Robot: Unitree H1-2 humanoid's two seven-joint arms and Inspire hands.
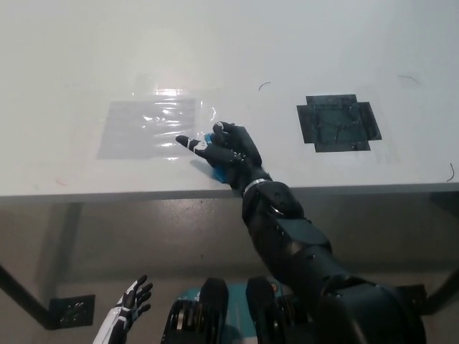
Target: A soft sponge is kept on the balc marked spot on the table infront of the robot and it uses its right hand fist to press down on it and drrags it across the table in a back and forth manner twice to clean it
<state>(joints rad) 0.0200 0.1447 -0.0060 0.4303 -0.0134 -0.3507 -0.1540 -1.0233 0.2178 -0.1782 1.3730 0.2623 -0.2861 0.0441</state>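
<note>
While the black right hand (pixel 228 152) lies on the white table (pixel 64 64) near the middle of the frame, its fingers (pixel 188 142) are curled down over the blue sponge (pixel 217 170) (one finger sticks out leftwards). Well apart, at the right, is the black marked spot (pixel 338 122). At the lower left, the white left hand (pixel 129 307) hangs with spread fingers, holding nothing.

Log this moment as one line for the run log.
right hand: pressing blue sponge on table | position: beside grey patch, away from black mark | left hand: idle below table
</note>
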